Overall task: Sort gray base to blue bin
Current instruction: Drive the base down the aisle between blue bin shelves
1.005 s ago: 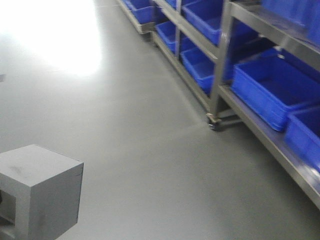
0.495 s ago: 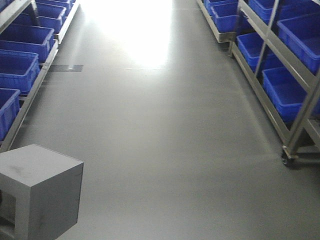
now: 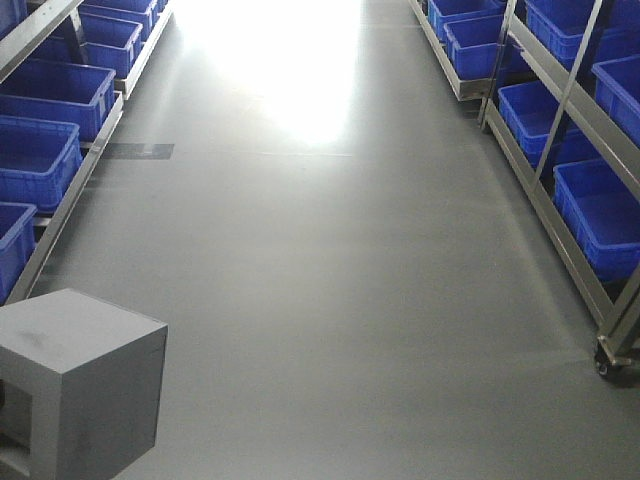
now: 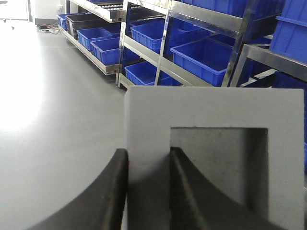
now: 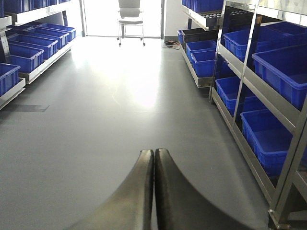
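The gray base (image 3: 80,385) is a matte gray cube at the lower left of the front view, held above the floor. In the left wrist view the gray base (image 4: 216,115) fills the lower right with its square recess facing me. My left gripper (image 4: 148,158) is shut on the wall of the block, one finger outside and one inside the recess. My right gripper (image 5: 154,154) is shut and empty above the bare floor. Blue bins (image 3: 40,160) line the racks on both sides, with more on the right (image 3: 600,210).
Metal racks on castors (image 3: 608,365) run along both sides of a gray aisle (image 3: 320,280). Strong glare lies on the floor far ahead (image 3: 290,70). A chair (image 5: 131,14) stands at the far end. A dark floor patch (image 3: 138,151) lies near the left rack.
The view has swung left: earlier the right rack filled the frame, now I face down the aisle with racks on both sides. The gray base stays at the same spot in view.
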